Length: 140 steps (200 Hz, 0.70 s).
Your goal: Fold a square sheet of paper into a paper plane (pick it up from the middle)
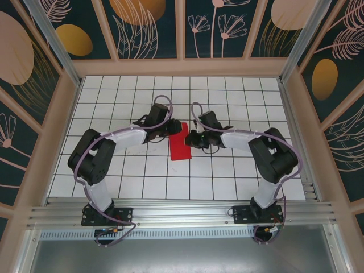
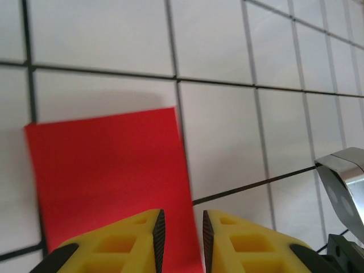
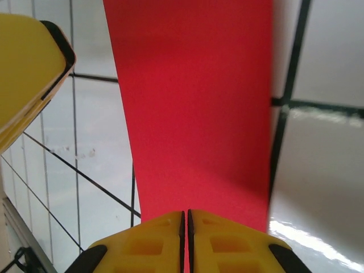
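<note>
Red paper (image 1: pixel 180 142), flat narrow rectangle, lying beneath right gripper (image 3: pixel 186 216); left gripper (image 2: pixel 181 220) slightly parted.

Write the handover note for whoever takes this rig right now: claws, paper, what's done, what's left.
Left claw: jaws slightly apart over one edge of the red paper sheet, not clamped on it.
Right claw: nearly shut over the sheet, not gripping it.
Paper: mid-table on the white grid tiles, between the two claws. It is a narrow rectangle, apparently folded in half once.
Done: probably the first half fold.
Left: nose folds and wing creases. There is no dart shape yet.
</note>
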Available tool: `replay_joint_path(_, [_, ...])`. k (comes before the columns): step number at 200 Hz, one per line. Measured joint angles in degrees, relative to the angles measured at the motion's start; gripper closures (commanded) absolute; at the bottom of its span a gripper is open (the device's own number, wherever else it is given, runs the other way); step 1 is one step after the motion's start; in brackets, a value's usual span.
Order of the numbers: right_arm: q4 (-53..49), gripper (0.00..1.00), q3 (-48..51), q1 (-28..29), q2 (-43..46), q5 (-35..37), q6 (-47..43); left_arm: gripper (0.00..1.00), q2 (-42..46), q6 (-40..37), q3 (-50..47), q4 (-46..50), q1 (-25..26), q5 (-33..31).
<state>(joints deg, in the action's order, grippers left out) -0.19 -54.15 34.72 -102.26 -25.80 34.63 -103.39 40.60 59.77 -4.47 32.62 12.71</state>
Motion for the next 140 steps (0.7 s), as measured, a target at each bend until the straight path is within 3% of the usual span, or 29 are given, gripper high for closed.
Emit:
replay_joint_path(93, [-1.4,0.87,-3.0,8.5,-5.3,6.1,9.9,0.73,6.3,3.1,-10.3,-0.6,-1.2,-3.2])
replay_joint_path(140, [0.4,0.86,-6.0,7.8,-6.6,5.8,11.4,0.76,11.0,5.6,-14.8,-2.6,-2.9,-5.4])
